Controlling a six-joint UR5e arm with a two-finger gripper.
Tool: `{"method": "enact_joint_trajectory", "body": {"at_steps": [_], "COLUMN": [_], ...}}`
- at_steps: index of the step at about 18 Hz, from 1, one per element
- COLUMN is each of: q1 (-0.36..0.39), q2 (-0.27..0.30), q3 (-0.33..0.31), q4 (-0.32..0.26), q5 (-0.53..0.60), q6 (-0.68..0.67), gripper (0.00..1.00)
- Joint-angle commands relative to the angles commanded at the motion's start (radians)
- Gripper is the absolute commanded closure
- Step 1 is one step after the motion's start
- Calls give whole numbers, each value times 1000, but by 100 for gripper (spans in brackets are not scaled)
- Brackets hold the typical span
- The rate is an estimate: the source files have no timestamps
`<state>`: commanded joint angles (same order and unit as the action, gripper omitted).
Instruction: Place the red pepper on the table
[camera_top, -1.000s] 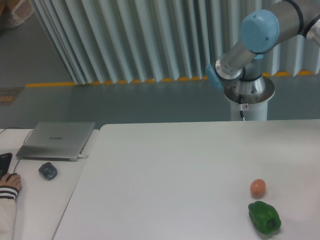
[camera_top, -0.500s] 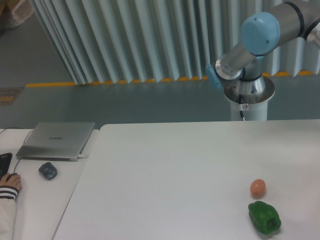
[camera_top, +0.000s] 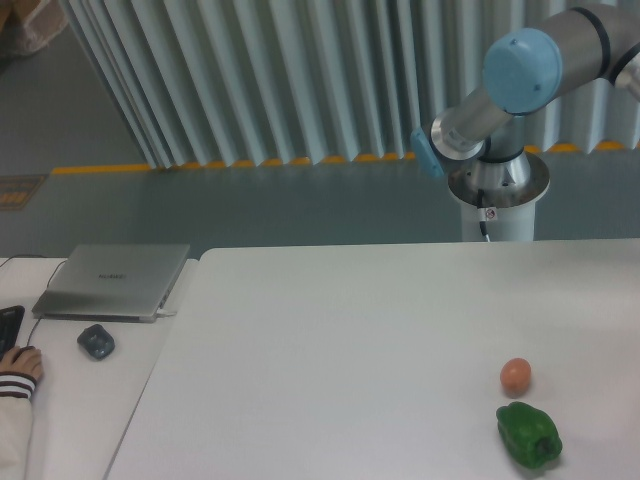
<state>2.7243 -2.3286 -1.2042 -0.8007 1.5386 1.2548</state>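
Red pepper and hand were both out of shot, so couldn't tell its grip. Surface (camera_top: 350, 330) had a green pepper (camera_top: 529, 436) with an egg-like ball (camera_top: 515, 375) just behind. Probably not carrying yet; next comes grasping the red pepper.

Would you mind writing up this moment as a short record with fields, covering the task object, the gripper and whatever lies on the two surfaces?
red pepper: not in view
gripper: not in view; only the arm and its base show
table: white, holds green pepper and, just behind it, orange-pink ball, apart
side desk: closed laptop, mouse, a person's hand at the left edge
task state: no red pepper on the table yet
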Motion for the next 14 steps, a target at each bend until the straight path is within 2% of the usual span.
{"method": "enact_joint_trajectory", "body": {"at_steps": [6, 7, 10, 14], "q1": [2, 3, 3, 3], "q2": [-2, -2, 8, 12], "q3": [0, -2, -15, -17], "q4": [-2, -2, -2, -3], "q5": [-2, -2, -3, -3], "q6": [2, 2, 0, -3], "gripper": [0, 8, 40, 46]}}
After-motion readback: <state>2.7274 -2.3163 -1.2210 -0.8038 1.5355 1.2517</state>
